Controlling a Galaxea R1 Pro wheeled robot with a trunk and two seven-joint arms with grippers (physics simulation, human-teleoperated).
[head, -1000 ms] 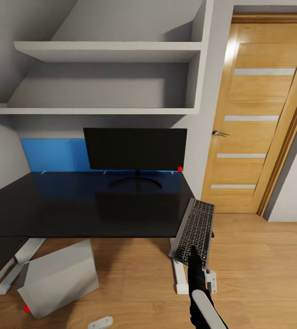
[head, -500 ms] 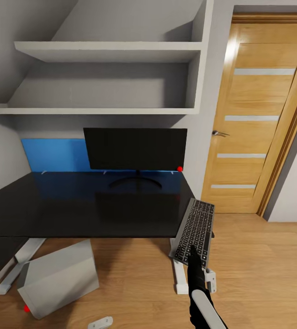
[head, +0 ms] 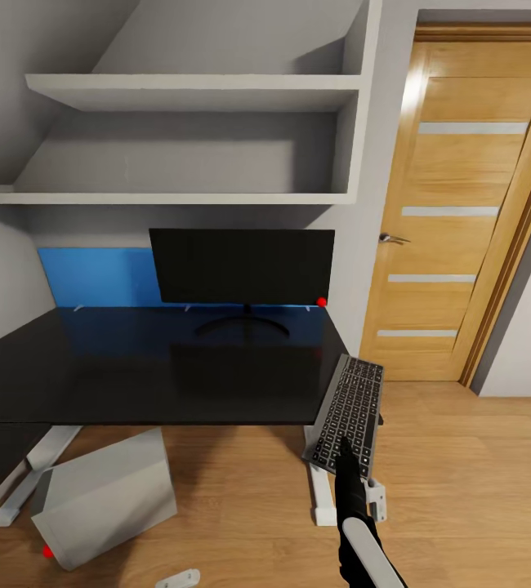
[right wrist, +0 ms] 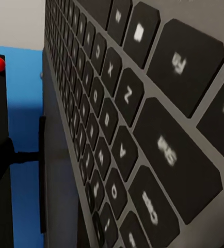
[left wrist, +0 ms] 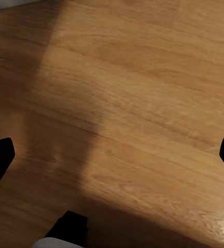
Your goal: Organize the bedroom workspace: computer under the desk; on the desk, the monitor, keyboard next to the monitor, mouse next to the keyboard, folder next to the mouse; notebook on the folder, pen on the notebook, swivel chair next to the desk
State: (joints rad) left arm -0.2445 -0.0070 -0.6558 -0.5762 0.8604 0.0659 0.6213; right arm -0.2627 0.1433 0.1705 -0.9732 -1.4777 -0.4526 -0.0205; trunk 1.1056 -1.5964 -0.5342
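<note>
The keyboard (head: 348, 414), a slim grey frame with black keys, sits tilted at the right front corner of the glossy black bench (head: 151, 367), its near end beyond the edge, where the right tool (head: 345, 447) meets it; whether that tool grips it cannot be told. The monitor (head: 242, 265) stands upright at the back of the bench, and the computer (head: 106, 498) lies askew on the wood floor (head: 478, 490) below. The right wrist view adds blurred key legends (right wrist: 166, 150), while the left wrist view shows the left tool (left wrist: 112, 160) spread wide over bare floor.
</note>
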